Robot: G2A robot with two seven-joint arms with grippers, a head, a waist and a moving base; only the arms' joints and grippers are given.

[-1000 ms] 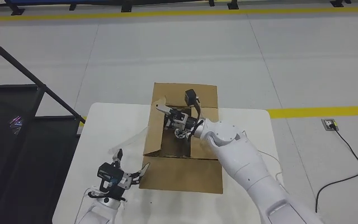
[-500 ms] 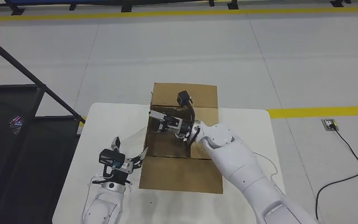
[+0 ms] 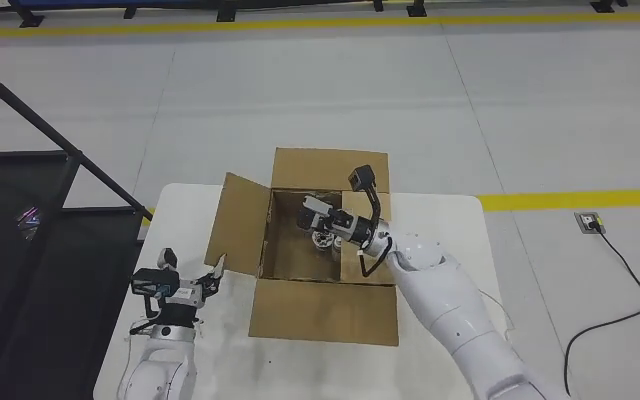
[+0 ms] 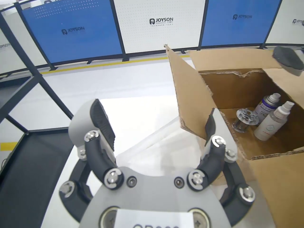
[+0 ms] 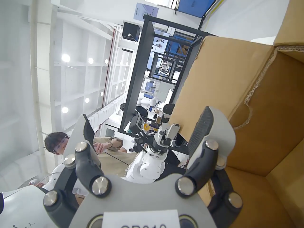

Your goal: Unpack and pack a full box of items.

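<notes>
One cardboard box (image 3: 320,312) on the table (image 3: 450,230), flaps open. Contents you can count: two bottles, a purple-labelled spray bottle (image 4: 267,106) and a white spray bottle (image 4: 273,122), touching, and one flanged metal part (image 4: 245,118) just beside them. Your left gripper (image 4: 154,110) is near the left flap, fingers spread, empty. Your right gripper (image 5: 146,115) is over the box's opening, fingers apart, holding nothing.

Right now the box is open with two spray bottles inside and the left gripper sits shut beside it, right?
Not quite. The left gripper is open, not shut; the left wrist view shows it. The box is open beside it, two spray bottles inside.
</notes>
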